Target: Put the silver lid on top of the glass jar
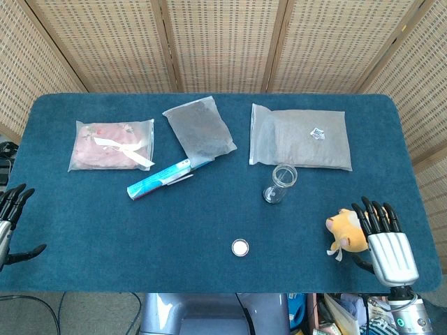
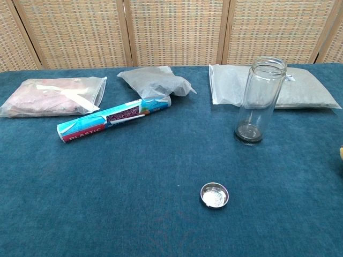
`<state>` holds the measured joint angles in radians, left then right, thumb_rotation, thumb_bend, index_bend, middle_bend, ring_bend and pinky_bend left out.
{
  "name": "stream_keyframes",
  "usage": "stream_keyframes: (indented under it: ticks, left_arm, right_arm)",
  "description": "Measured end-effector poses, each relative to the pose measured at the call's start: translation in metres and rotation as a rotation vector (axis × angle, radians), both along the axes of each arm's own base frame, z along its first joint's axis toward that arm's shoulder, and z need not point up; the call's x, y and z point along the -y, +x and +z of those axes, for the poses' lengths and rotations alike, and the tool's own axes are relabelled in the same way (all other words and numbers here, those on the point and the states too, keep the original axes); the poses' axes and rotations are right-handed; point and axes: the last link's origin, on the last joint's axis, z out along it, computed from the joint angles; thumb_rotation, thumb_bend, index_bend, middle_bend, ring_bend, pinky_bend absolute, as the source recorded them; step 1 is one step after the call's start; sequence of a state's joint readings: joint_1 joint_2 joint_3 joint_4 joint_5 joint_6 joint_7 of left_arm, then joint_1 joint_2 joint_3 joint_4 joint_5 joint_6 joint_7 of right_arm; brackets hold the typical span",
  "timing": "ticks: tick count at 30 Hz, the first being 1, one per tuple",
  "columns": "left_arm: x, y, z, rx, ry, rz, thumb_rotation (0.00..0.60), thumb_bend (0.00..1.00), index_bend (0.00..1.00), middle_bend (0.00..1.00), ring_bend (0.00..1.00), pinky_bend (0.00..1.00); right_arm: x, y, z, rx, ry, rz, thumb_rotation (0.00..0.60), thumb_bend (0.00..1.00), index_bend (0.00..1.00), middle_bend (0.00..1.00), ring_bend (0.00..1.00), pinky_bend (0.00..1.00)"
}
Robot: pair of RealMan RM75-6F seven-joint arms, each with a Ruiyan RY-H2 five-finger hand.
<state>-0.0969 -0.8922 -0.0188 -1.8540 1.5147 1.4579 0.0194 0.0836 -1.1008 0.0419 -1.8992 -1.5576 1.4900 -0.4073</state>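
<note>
A tall clear glass jar (image 1: 280,183) (image 2: 260,100) stands upright and uncovered right of the table's middle. The small round silver lid (image 1: 240,246) (image 2: 214,195) lies hollow side up on the blue cloth, nearer the front edge and a little left of the jar. My right hand (image 1: 384,237) hovers at the front right corner with fingers spread, empty, well to the right of the lid. My left hand (image 1: 10,220) hovers at the far left edge, fingers apart, holding nothing. Neither hand shows in the chest view.
A yellow plush toy (image 1: 346,232) lies on the table below my right hand. A plastic-wrap roll (image 1: 160,179) (image 2: 113,119) lies left of centre. Three flat bags line the back: pink (image 1: 112,144), dark grey (image 1: 200,131) and pale grey (image 1: 300,137). Wicker screens stand behind the table.
</note>
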Motion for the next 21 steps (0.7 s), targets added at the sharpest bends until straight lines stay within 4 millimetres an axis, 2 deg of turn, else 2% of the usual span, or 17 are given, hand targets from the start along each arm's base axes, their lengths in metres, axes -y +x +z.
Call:
stream_keyframes:
  ticks: [11,17,21]
  left_arm:
    - [-0.002,0.0,-0.002,-0.005,-0.001,-0.001,0.6,0.06,0.0,0.0,0.0,0.0]
    - [-0.005,-0.001,-0.003,-0.013,-0.006,0.006,0.6,0.06,0.0,0.0,0.0,0.0]
    - [-0.006,-0.002,-0.004,-0.019,-0.007,0.014,0.6,0.06,0.0,0.0,0.0,0.0]
  right_arm:
    - [-0.003,0.004,-0.002,0.018,0.042,0.024,0.6,0.0,0.01,0.0,0.0,0.0]
    - [0.005,0.023,-0.018,0.031,0.174,0.125,0.6,0.0,0.12,0.0,0.0,0.0]
    - [0.018,0.043,-0.038,0.03,0.317,0.218,0.6,0.06,0.24,0.0,0.0,0.0]
